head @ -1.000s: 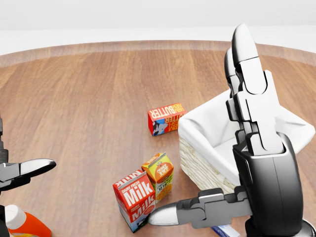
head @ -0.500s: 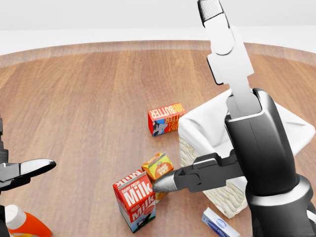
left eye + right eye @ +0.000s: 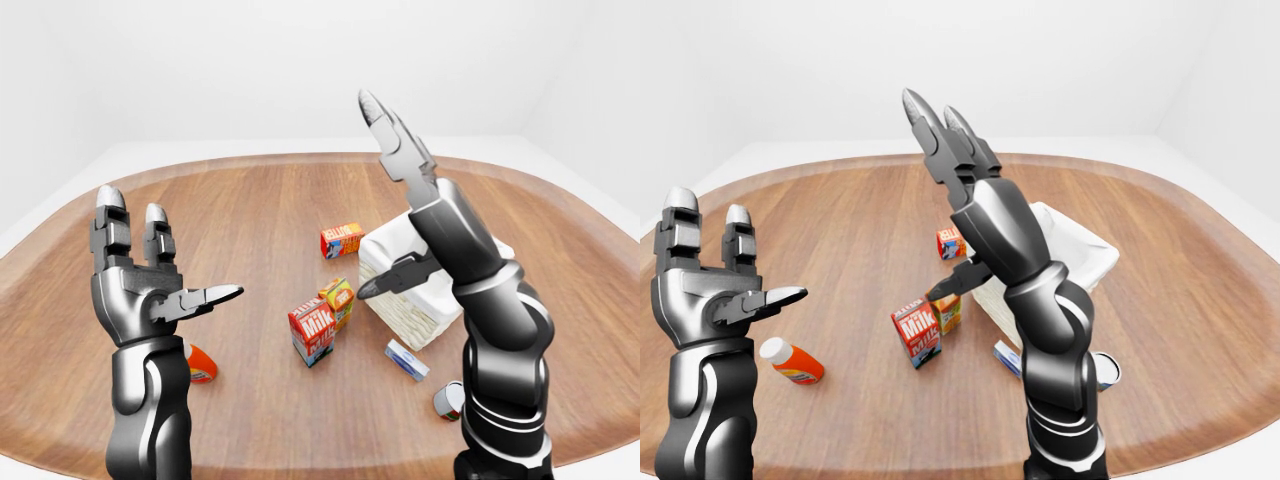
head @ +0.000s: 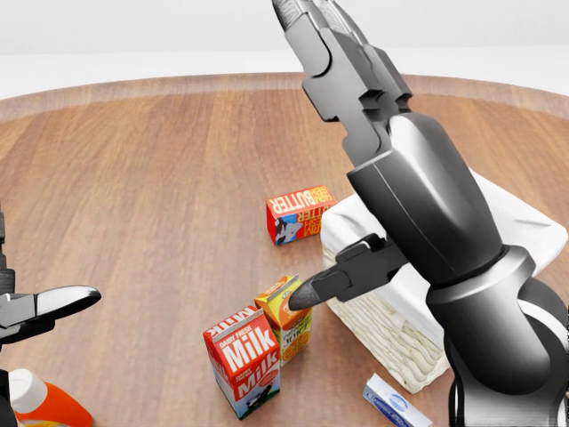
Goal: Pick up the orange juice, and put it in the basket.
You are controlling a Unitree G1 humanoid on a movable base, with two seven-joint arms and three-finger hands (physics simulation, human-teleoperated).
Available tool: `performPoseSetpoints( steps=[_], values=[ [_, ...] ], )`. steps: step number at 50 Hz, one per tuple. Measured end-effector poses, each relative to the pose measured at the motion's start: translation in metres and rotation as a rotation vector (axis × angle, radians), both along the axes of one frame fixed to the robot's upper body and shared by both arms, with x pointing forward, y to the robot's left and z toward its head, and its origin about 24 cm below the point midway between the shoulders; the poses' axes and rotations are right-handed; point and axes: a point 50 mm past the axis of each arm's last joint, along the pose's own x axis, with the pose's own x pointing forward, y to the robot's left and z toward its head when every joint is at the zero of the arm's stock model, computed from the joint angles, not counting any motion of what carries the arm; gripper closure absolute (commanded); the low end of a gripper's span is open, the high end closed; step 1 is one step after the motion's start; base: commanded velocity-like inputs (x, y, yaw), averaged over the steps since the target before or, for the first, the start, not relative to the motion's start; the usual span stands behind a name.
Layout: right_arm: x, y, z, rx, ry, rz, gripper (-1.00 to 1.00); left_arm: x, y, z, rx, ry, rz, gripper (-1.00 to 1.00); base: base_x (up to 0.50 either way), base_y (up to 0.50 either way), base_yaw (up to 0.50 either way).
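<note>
The orange juice carton (image 4: 286, 322) stands upright on the wooden table, touching the right side of a red milk carton (image 4: 243, 360). Just right of it sits the wicker basket (image 4: 373, 325) with a white liner. My right hand (image 4: 320, 156) is open and raised, its fingers pointing up; the thumb tip (image 4: 300, 294) lies over the juice carton's top in the head view, and nothing is held. The arm hides part of the basket. My left hand (image 3: 180, 250) is open and empty at the left.
A red butter box (image 4: 299, 213) lies above the juice carton. An orange bottle (image 4: 40, 405) lies at the bottom left under my left hand. A small blue-white box (image 4: 396, 402) and a can (image 3: 449, 400) lie below the basket.
My right hand has risen and swung left, turning so its fingers point up; its thumb tip now sits over the juice carton. The left hand and objects have not moved.
</note>
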Motion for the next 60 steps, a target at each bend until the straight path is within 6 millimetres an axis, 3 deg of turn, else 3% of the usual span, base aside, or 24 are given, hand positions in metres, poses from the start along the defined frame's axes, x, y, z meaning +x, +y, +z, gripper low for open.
performPoseSetpoints(
  steps=[28, 60],
  values=[
    [0.048, -0.006, -0.008, -0.252, 0.162, -0.113, -1.00, 0.000, 0.000, 0.000, 0.000, 0.000, 0.000, -1.00, 0.00, 0.00, 0.00],
    [0.093, 0.001, -0.047, -0.519, 0.302, -0.165, -1.00, 0.000, 0.000, 0.000, -0.003, -0.002, 0.000, -1.00, 0.00, 0.00, 0.00]
  ],
)
